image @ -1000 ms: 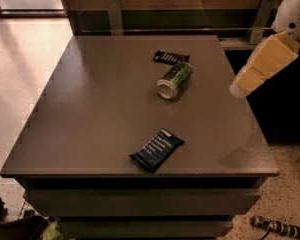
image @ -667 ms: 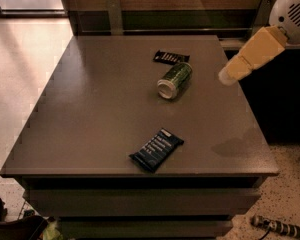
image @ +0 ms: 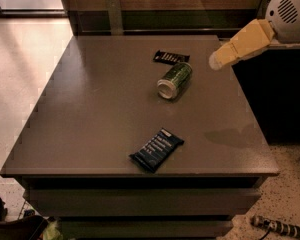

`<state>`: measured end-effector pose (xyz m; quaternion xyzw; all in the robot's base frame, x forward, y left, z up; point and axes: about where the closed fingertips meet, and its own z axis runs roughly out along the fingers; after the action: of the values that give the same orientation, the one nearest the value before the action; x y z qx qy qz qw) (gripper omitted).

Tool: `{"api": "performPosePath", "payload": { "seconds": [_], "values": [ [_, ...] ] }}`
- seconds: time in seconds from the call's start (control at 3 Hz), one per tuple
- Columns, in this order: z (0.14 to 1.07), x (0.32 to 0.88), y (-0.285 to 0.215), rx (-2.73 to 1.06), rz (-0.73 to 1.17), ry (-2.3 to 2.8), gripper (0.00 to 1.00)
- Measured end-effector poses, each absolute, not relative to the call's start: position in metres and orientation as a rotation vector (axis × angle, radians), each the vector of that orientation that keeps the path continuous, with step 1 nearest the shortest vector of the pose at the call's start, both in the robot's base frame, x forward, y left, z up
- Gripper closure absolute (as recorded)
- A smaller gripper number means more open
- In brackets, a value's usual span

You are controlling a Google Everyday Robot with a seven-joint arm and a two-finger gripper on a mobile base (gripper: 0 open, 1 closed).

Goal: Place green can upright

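Note:
The green can [image: 174, 80] lies on its side on the dark table [image: 90, 119], its silver end facing the front left. My gripper [image: 216, 60] is at the end of a tan arm reaching in from the upper right. It hangs above the table's right side, to the right of the can and apart from it. Nothing is in it.
A dark snack bar wrapper [image: 171, 57] lies just behind the can. A blue snack bar wrapper [image: 156, 149] lies near the table's front edge. A dark cabinet stands to the right of the table. Pale floor lies to the left.
My arm has swung left, so the gripper now sits closer to the can. The can and both wrappers have not moved.

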<state>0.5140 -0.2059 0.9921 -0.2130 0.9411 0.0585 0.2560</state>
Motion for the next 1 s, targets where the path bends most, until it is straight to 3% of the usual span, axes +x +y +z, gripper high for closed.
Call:
{"api": "performPosePath", "payload": {
  "seconds": [0.67, 1.0],
  "values": [
    [0.991, 0.517, -0.208, -0.491, 0.187, 2.569, 0.00],
    [0.986, 0.531, -0.217, -0.256, 0.241, 2.619, 0.00]
  ]
}}
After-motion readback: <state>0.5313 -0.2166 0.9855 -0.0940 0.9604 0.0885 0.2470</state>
